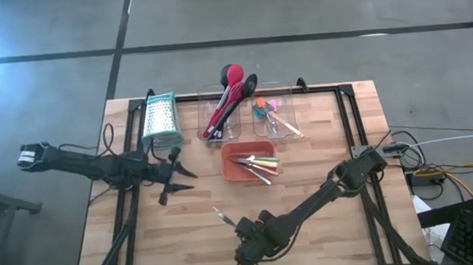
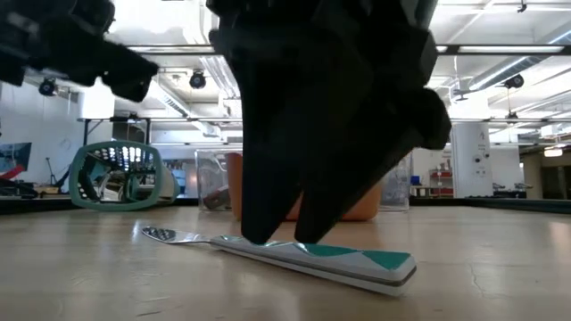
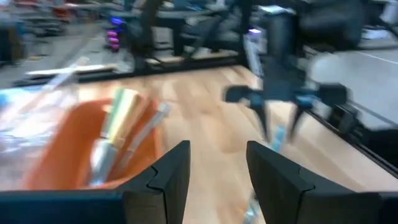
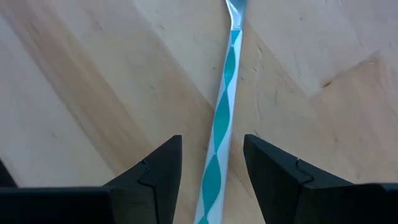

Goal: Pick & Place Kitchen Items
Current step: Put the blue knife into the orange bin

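Teal-striped utensil (image 4: 221,130) between open right pincer (image 4: 211,177)

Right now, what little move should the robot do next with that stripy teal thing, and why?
Probably close the right pincer on the teal-and-white utensil handle. The utensil lies flat on the wooden table, and the open fingers already stand on either side of the handle, low over it, so squeezing comes before lifting.

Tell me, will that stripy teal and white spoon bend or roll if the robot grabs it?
Probably not. The spoon looks like one thin, straight, stiff piece. It lies flat on the table, so it should slide, not roll. Its smooth narrow handle might slip between the right gripper's open fingers.
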Available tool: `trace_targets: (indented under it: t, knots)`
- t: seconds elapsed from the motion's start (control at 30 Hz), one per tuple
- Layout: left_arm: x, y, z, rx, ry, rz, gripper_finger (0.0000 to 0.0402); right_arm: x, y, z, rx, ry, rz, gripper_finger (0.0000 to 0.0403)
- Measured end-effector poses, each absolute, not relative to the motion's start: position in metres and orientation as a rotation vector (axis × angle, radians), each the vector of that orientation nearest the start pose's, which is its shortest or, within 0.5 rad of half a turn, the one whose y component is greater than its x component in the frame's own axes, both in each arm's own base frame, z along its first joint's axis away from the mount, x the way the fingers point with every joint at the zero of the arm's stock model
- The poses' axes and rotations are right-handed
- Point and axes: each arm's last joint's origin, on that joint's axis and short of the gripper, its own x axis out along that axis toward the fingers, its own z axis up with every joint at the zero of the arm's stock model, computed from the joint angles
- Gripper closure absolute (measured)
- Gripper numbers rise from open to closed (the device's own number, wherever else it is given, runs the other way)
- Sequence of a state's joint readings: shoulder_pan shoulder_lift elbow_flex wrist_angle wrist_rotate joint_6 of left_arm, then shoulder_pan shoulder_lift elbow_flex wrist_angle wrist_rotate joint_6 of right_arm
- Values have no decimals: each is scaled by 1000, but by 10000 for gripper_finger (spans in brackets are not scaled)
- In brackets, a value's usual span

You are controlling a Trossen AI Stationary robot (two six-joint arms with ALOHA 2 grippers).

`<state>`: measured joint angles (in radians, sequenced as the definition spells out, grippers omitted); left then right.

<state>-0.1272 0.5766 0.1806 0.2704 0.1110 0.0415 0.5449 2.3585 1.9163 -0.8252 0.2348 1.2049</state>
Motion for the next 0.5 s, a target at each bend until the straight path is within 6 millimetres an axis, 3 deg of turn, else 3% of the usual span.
trace_targets:
  t: [0.3, 0.5]
  knots:
    - [135, -19, 163, 26, 152, -254, 238, 411, 241, 129, 588, 1110, -462, 255]
    - [132, -11, 148, 1, 194, -186, 238, 409, 235, 121, 580, 1127, -491, 307]
